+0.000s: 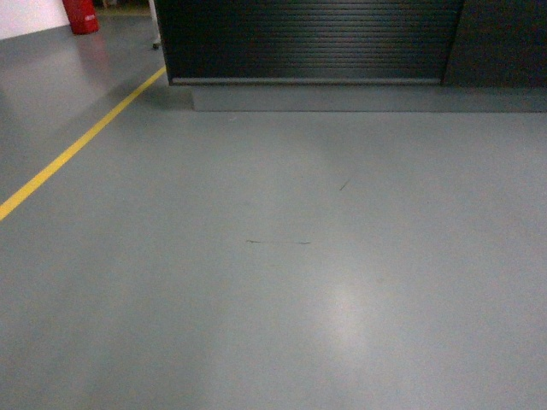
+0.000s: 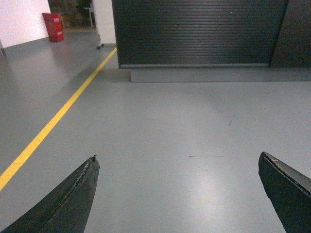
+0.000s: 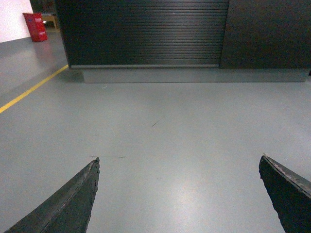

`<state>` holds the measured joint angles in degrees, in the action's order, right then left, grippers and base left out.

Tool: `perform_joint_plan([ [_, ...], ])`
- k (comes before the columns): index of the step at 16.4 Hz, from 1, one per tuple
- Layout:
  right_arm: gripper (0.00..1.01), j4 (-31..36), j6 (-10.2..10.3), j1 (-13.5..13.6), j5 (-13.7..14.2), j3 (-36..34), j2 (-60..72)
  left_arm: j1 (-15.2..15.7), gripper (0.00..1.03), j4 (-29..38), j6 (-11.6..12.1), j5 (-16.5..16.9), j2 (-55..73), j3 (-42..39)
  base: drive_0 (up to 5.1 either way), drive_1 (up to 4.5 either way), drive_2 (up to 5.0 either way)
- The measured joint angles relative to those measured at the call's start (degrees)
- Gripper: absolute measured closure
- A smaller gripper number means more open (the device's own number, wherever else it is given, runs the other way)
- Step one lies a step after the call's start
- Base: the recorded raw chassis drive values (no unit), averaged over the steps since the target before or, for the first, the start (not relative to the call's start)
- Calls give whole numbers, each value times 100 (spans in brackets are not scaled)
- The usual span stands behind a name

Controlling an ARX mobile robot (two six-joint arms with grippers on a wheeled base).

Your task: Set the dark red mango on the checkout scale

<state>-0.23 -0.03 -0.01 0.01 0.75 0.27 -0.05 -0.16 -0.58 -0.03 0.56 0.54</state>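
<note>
The checkout [image 1: 308, 38] shows only its ribbed black front panel, straight ahead across grey floor; the same counter front is the checkout [image 2: 194, 31] in the left wrist view and the checkout [image 3: 146, 31] in the right wrist view. Its top is out of view, and so are the scale and the dark red mango. My left gripper [image 2: 177, 158] is open, its dark fingers wide apart over bare floor with nothing between them. My right gripper [image 3: 179, 158] is open and empty in the same way. Neither gripper appears in the head view.
A yellow floor line [image 1: 77, 141] runs diagonally on the left toward the counter's left corner. A red object [image 1: 81, 15] stands far left at the back. A grey plinth [image 1: 359, 96] runs along the counter's base. A white stand [image 2: 104, 22] sits left of the counter.
</note>
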Motion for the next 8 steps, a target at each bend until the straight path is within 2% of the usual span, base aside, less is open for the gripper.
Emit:
perform_joint_plan([
  [8,3,2,0,0,0,0,0,0,5,0,0,0,0,0,0,0,0],
])
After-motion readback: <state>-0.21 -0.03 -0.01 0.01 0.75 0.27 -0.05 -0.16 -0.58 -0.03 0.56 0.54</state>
